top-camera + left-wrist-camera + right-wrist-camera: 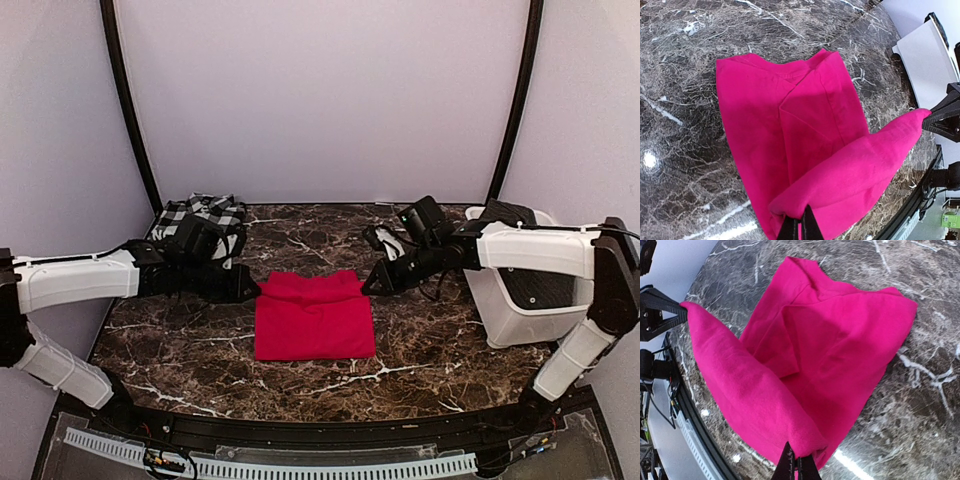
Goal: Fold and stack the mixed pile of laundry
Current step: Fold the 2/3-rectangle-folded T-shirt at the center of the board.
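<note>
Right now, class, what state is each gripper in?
Left gripper: shut on one corner of the bright red cloth garment.
Right gripper: shut on that garment's other lifted corner.

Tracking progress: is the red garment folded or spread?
Partly folded: red garment shows overlapping layers; left end effector and right end effector pinch its edge.

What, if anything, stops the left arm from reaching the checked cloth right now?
Probably not yet: the left gripper is shut on a corner of the red cloth and must release it first. Otherwise the way looks free, since the checked cloth lies behind that arm with nothing between.
</note>
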